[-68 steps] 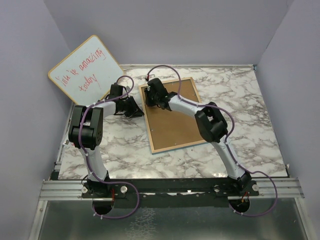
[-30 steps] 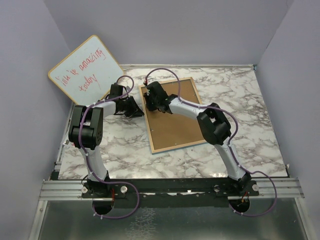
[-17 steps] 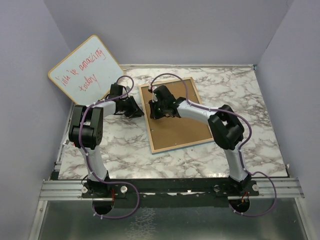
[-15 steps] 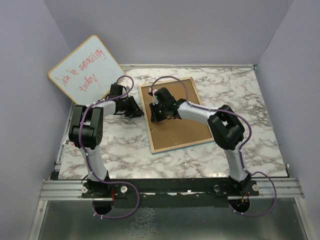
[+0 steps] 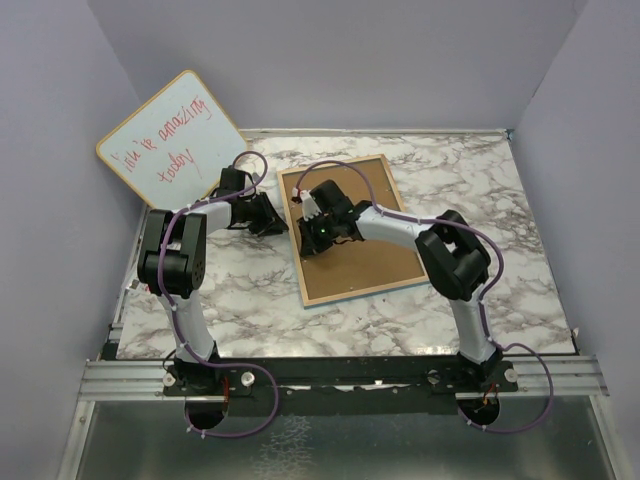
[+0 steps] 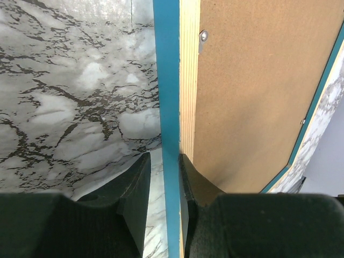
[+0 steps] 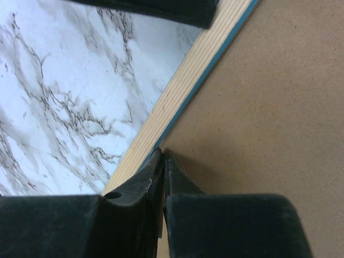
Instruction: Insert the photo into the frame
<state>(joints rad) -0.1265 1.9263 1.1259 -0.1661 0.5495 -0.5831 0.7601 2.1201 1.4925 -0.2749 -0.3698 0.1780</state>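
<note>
Your right hand (image 5: 318, 237), fingers now pressed together, is sliding nearer along the frame (image 5: 375, 272), left hand (image 6: 163, 177) pinching its edge; photo is not showing, backing board (image 5: 345, 225) already in.

The frame (image 5: 345, 228) lies back-up, so its front face and anything under the brown backing board (image 5: 352, 245) are hidden; no print can be made out in any view. In the overhead view the right hand (image 5: 318, 238) covers the part of the board beneath it, and its fingers are too small and dark to read there. The left hand (image 5: 277, 221) blocks the frame's near-left edge at its fingertips. In the left wrist view, the frame runs off the top and right edges beyond the left hand (image 6: 163, 177). The right wrist view cuts off the board past the right hand (image 7: 163, 161), and the dark shape above it is cropped.
</note>
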